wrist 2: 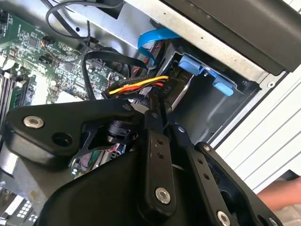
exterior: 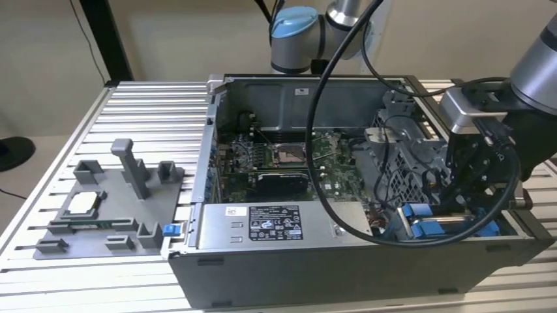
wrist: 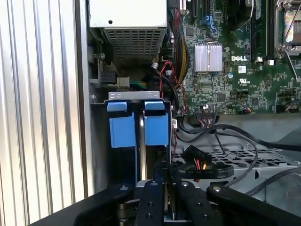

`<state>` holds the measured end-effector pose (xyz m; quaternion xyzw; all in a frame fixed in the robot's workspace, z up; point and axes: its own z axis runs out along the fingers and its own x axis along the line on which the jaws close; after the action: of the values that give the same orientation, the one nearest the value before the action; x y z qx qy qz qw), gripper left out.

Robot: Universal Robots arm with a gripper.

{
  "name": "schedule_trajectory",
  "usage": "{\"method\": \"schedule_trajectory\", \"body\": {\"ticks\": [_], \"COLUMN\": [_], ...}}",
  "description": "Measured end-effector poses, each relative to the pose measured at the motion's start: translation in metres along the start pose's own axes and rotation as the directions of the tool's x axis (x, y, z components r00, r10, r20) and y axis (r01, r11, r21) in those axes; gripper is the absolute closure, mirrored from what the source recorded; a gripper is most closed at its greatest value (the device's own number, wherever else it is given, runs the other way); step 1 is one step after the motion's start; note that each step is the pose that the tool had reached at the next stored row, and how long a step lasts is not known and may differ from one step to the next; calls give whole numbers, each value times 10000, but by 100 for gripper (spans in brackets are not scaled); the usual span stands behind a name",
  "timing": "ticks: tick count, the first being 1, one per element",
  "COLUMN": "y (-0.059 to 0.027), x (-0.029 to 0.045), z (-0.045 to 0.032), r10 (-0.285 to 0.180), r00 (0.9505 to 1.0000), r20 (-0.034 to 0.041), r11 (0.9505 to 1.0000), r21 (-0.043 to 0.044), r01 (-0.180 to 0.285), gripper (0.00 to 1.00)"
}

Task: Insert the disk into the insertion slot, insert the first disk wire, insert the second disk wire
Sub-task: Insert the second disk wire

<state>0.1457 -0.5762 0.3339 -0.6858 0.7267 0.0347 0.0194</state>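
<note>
The gripper (wrist 2: 162,123) is closed narrowly on the wire connector (wrist 2: 141,84), just beside the disk (wrist: 139,129). The plug should be squared to its socket before being pressed straight in.

disk (wrist: 138,129) in bay, case (exterior: 261,274) corner | tool (wrist: 164,197) above it

Blue-framed disk (wrist: 139,127) on edge, seated in its slot (wrist: 136,96).

One open computer case (exterior: 287,261), one power-supply box (exterior: 278,225), two blue carrier frames (wrist: 138,127), one motherboard (wrist: 235,70)
</note>
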Motion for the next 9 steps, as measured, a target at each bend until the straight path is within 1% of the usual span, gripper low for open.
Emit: {"method": "schedule_trajectory", "body": {"ticks": [2, 3, 5, 7, 9], "y": [0, -1, 0, 2, 5], "x": [0, -1, -4, -9, -15], "z": [1, 0, -29, -114, -202], "r10": [-1, -2, -2, -2, 0], "r00": [10000, 10000, 10000, 10000, 10000], "r20": [3, 10, 31, -1, 7], "r11": [10000, 10000, 10000, 10000, 10000], "r21": [1, 0, -2, 0, -1], "r01": [1, 2, 2, 2, 0], "gripper": [100, 0, 0, 0, 0]}}
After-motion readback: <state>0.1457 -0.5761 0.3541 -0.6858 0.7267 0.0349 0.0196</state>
